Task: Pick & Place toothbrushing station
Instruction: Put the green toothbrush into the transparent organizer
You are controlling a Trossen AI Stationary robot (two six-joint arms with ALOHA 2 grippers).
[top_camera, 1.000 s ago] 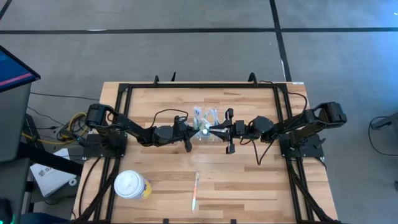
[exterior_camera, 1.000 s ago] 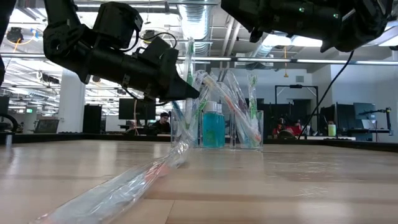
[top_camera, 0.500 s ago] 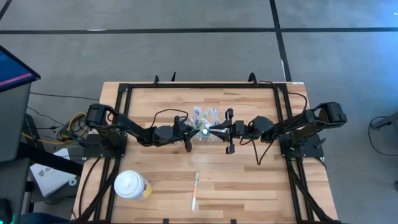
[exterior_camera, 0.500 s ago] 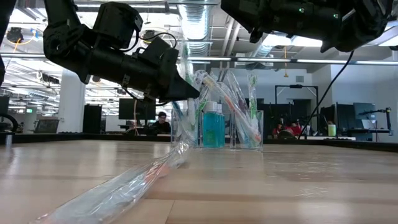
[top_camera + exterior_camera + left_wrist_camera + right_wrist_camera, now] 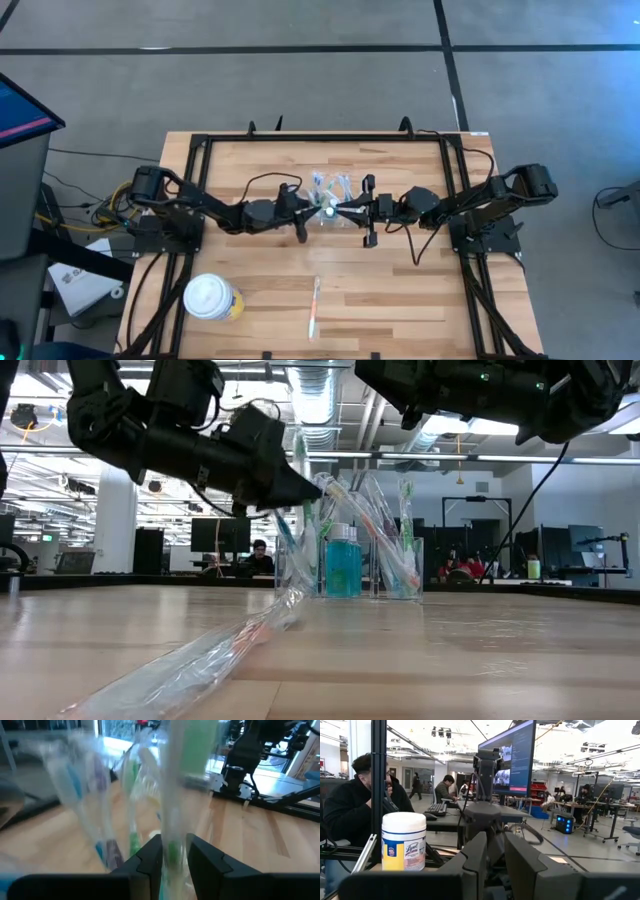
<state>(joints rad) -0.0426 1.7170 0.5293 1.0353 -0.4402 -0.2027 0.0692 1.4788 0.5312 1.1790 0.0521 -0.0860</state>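
Station: the toothbrushing station [image 5: 350, 565], one clear oblong holder, stands upright at mid-surface between the two arms, with a blue bottle [image 5: 342, 563] and several wrapped toothbrushes in it.
Left gripper: the left gripper [image 5: 174, 851] is at the holder's left end, its fingers a narrow gap apart around one wrapped green toothbrush [image 5: 172, 815]; I cannot tell whether they pinch it or merely flank it.
Right gripper: the right gripper [image 5: 362, 212] hovers at the holder's right end; its wrist view looks out into the room, with fingers a small gap apart and nothing visible between them.
Handling: likely light, stiff and slick, thin-walled plastic that may crack or tip under a hard squeeze; loose contents could spill.
Hold: best taken low on the short end walls, kept level.
Count on surface: one holder, one blue bottle, one white-lidded yellow wipes canister [image 5: 211, 297], one loose wrapped toothbrush [image 5: 314, 308] near the front edge; brushes in the holder too crowded to count.
Beyond the surface: people, desks and monitors.
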